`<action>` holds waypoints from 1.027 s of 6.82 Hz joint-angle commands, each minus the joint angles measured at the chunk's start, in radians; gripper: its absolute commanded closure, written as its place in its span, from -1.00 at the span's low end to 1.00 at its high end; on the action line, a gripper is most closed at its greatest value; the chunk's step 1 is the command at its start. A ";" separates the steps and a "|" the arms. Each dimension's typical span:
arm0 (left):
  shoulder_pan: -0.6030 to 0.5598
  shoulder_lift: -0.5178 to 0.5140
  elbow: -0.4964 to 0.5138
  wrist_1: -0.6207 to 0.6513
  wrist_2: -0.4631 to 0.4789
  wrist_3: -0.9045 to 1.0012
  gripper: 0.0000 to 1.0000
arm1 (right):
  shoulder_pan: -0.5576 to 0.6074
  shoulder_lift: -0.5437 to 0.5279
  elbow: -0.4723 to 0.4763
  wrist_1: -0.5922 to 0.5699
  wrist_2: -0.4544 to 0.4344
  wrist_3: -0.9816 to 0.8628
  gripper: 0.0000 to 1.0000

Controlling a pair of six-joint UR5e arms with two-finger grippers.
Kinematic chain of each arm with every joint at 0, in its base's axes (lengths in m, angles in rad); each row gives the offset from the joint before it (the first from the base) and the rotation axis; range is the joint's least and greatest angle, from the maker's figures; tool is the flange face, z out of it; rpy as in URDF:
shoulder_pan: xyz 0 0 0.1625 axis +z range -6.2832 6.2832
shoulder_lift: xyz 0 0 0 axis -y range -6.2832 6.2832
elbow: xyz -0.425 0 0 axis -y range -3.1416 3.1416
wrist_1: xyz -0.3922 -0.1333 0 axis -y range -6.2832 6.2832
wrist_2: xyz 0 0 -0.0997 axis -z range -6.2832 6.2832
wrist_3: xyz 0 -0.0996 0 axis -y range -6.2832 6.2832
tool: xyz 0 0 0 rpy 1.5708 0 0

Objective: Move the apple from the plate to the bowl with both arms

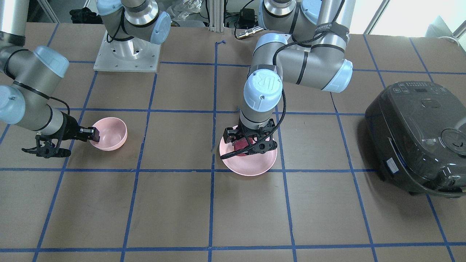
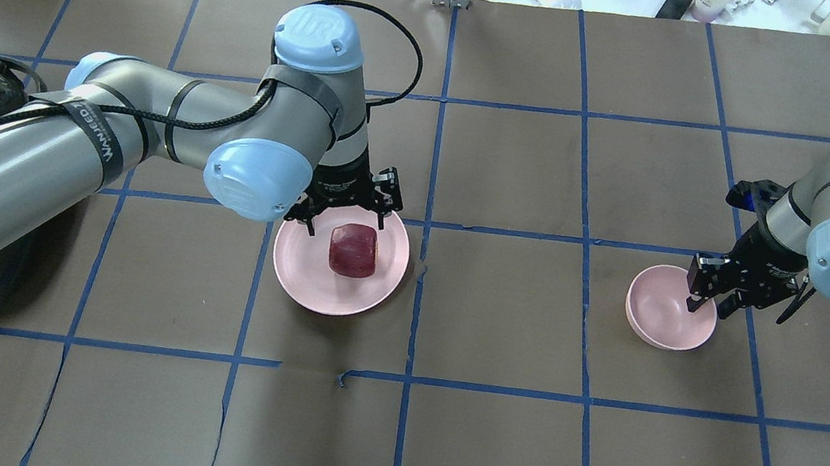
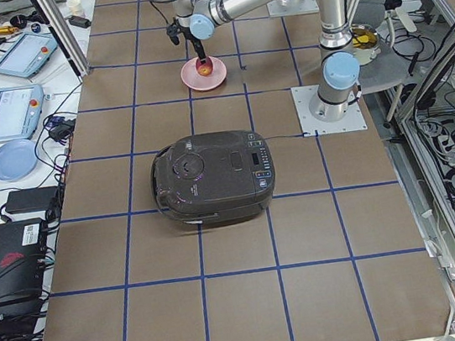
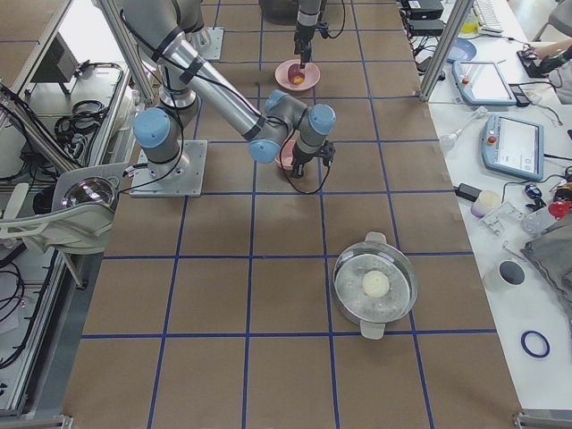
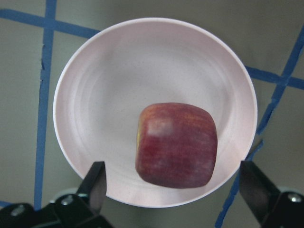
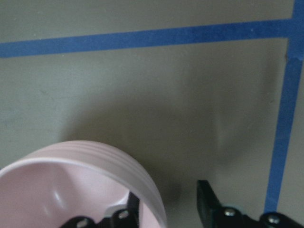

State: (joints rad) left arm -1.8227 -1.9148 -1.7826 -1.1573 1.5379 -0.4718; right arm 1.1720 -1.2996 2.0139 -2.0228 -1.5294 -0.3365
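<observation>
The dark red apple lies on the wide pink plate, right of its middle in the left wrist view. My left gripper hangs open just above the plate, and its fingers stand on either side of the apple without touching it. The small deep pink bowl sits to the right and is empty. My right gripper is open and straddles the bowl's rim, one finger inside and the other finger outside with a gap.
A black rice cooker stands on the robot's left end of the table, behind my left arm. A steel pot with a white ball sits toward the right end. Blue tape lines grid the brown tabletop.
</observation>
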 commanded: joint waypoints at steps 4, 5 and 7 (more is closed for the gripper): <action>-0.003 -0.078 0.003 0.008 -0.010 0.036 0.29 | 0.153 -0.063 -0.018 0.006 0.176 0.140 1.00; -0.003 -0.057 0.008 0.010 -0.010 0.036 0.79 | 0.249 -0.061 -0.018 0.003 0.179 0.151 1.00; 0.000 -0.018 0.064 -0.007 -0.012 0.039 0.97 | 0.322 -0.046 -0.001 -0.045 0.231 0.149 1.00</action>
State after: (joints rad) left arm -1.8239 -1.9569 -1.7544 -1.1514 1.5268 -0.4330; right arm 1.4499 -1.3508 2.0045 -2.0504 -1.3286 -0.1876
